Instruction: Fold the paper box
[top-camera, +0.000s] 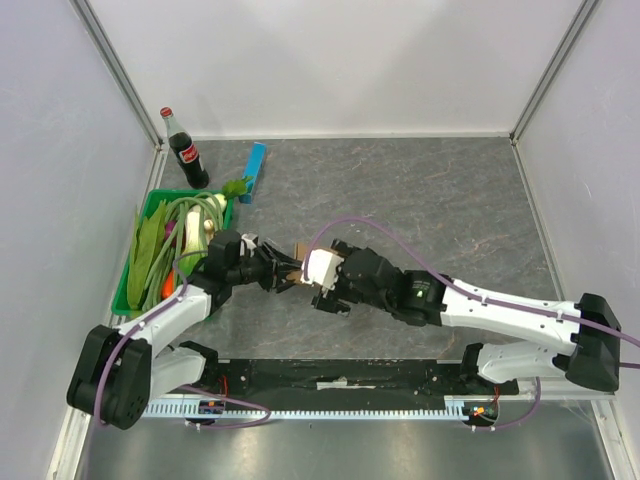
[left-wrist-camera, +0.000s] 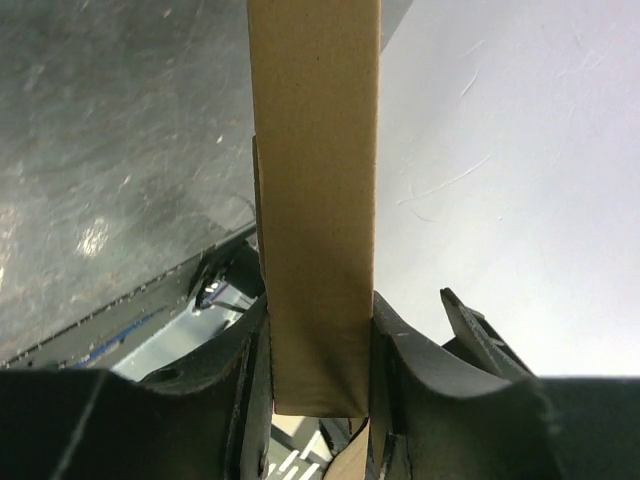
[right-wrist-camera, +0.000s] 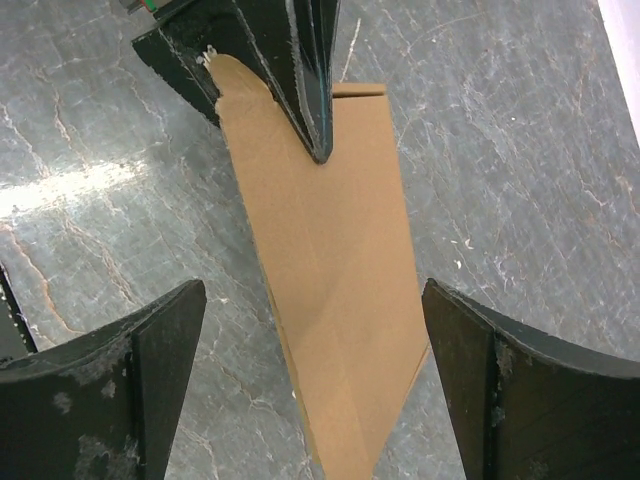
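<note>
The thin brown cardboard box blank (right-wrist-camera: 335, 260) is held above the grey stone-patterned table (top-camera: 420, 200), left of centre, between the two arms. The left gripper (left-wrist-camera: 318, 355) is clamped on one end of it, a finger pressed to each face. The right gripper (right-wrist-camera: 312, 300) stands wide, its fingers either side of the cardboard and clear of it. Well apart, along the table's left side, are a green plastic tray (top-camera: 122, 290) of leafy vegetables, a dark cola bottle (top-camera: 186, 155) and a slim blue bar (top-camera: 254, 170).

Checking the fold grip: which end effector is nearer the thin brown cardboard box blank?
Left. The left end effector is clamped on the thin brown cardboard box blank; the right end effector stands open, fingers either side of it.
</note>
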